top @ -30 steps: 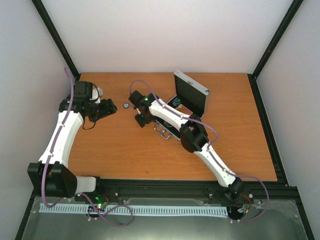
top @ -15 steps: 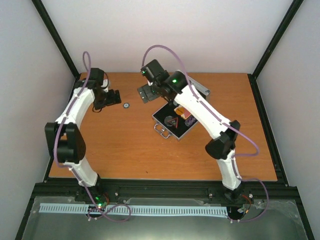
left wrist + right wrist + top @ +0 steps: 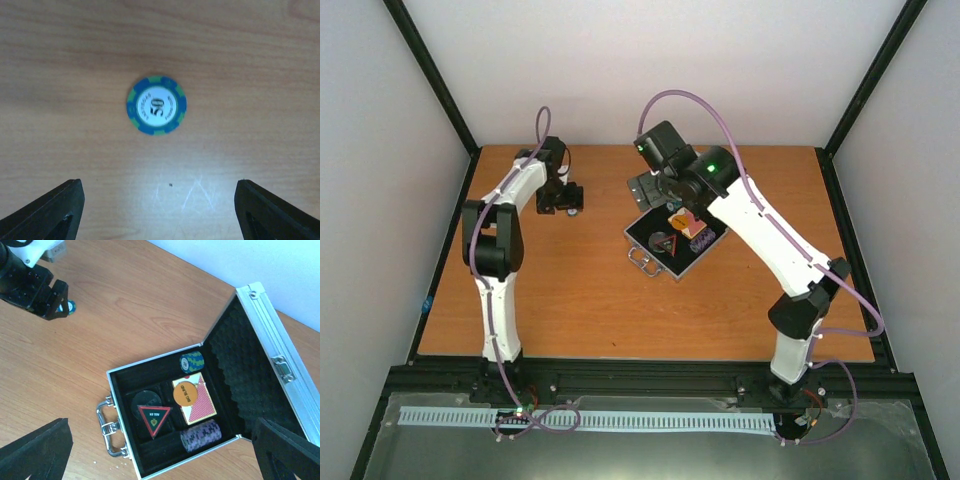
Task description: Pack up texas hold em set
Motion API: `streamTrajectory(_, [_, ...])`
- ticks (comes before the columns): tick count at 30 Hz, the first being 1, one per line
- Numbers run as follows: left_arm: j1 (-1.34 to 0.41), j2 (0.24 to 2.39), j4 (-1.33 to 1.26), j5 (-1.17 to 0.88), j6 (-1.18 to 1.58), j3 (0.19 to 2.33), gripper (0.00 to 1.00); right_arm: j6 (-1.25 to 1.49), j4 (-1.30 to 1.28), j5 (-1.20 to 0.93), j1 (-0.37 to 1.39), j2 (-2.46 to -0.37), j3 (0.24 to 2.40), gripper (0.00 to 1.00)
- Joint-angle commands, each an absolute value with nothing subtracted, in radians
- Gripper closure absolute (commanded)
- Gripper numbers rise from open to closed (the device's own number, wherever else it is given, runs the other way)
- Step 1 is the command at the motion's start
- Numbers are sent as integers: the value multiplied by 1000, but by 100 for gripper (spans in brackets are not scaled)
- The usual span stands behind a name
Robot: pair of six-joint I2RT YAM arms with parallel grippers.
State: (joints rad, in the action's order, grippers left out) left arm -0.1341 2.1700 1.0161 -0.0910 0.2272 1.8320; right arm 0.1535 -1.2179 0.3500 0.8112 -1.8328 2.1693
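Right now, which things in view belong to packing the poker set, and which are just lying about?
Belongs to the job: open case, loose 50 chip, card pack, orange disc, black-red triangle, blue-green chip stack, purple chip stack.
Not part of it: wooden table, black frame post.

Matt wood-grain table [image 3: 60, 75]; ribbed silver metal case [image 3: 267, 330], dimpled black foam lining [image 3: 245, 370].
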Motion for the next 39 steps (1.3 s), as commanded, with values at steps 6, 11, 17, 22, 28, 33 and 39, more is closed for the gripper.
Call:
streamTrajectory(6, [-138,2316,1076,-63,223,2030,15,139,-1233,348,766,-1816,2154,0])
streamTrajectory(11, [-158,2412,1130,-34,214,2152,18,126,-1240,320,733,-1833,2177,0])
streamTrajectory(17, [-167,2469,1146,20,210,2211,20,126,-1248,288,699,-1844,2177,0])
streamTrajectory(22, [-167,2496,1153,44,205,2221,21,116,-1249,284,684,-1840,2163,0])
streamTrajectory(28, [-167,2519,1149,61,205,2250,27,108,-1243,267,671,-1841,2144,0])
streamTrajectory(33, [-167,2510,1151,46,210,2221,34,106,-1241,257,659,-1840,2138,0])
streamTrajectory(39, [-167,2430,1100,50,203,2066,36,104,-1235,247,647,-1833,2127,0])
